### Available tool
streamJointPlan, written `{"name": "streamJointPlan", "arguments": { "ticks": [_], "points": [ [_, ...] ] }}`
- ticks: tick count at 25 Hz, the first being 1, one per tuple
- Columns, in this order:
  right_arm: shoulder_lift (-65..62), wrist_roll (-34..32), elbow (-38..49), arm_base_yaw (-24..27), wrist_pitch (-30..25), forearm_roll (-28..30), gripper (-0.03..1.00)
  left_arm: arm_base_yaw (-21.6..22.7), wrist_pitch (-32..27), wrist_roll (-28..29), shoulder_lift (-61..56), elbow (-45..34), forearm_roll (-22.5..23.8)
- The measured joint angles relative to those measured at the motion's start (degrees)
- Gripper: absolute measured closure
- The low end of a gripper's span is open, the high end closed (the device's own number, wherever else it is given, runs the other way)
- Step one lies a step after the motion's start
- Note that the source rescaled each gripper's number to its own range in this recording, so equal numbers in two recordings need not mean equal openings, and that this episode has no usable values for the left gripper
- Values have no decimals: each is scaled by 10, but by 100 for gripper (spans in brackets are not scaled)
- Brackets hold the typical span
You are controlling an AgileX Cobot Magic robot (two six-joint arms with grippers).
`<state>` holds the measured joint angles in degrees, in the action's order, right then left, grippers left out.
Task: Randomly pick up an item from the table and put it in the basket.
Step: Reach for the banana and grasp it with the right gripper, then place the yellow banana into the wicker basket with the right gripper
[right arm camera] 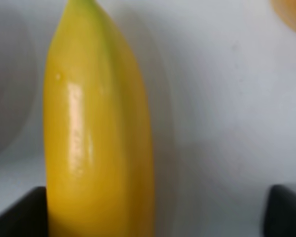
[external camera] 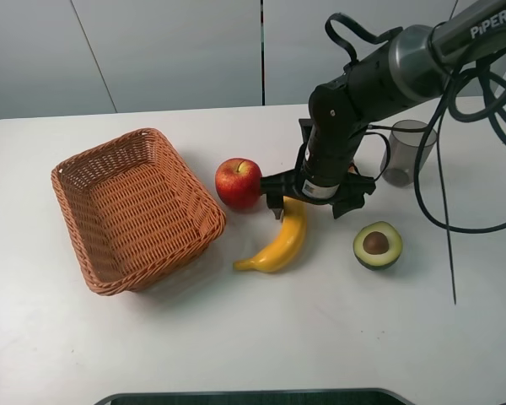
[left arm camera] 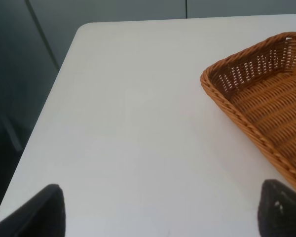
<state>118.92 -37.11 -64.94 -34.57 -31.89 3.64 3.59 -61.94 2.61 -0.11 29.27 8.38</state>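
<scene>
Clearly, from the high camera the banana [external camera: 278, 240] lies on the table [external camera: 236, 337] between the red apple [external camera: 239, 182] and the halved avocado [external camera: 378, 245]. It is near the wicker basket [external camera: 110, 156] but not in it. The right end effector [external camera: 310, 207] hangs over the upper end of the banana, with its jaws spread. A grey cup [external camera: 407, 152] stands behind the arm. The left arm is not seen here.

In the left wrist view, the left end effector [left arm camera: 163, 217] is released and holds nothing. Its fingertips [left arm camera: 44, 212] stand wide apart above the bare table [left arm camera: 138, 123], and a corner of the basket [left arm camera: 266, 98] is near.

In the right wrist view, the banana [right arm camera: 93, 138] lies between the spread fingertips [right arm camera: 19, 215], close to one and far from the other. This end effector [right arm camera: 153, 217] is released too, with nothing gripped yet.

I judge that the step in hand is the approach for grasping. To do it well, the arm should shift sideways until the fruit is centred and stay low, with a finger at each side. It should then close gently, because the glossy skin may slip. The apple is near, so a finger should not push it.
</scene>
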Motion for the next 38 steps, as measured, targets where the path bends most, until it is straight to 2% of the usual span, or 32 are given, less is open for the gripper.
{"name": "streamJointPlan", "arguments": {
  "ticks": [1,3,4,5,31,38],
  "points": [
    [1,0,0,0,1,0,33,0,0,0,0,0,0],
    [2,0,0,0,2,0,82,0,0,0,0,0,0],
    [2,-2,0,0,2,-1,97,0,0,0,0,0,0],
    [2,-1,0,-1,4,-1,94,0,0,0,0,0,0],
    [-12,9,1,-1,3,-15,94,0,0,1,0,0,0],
    [-87,92,-42,-1,-73,-15,94,0,0,1,0,0,0]
  ]
}}
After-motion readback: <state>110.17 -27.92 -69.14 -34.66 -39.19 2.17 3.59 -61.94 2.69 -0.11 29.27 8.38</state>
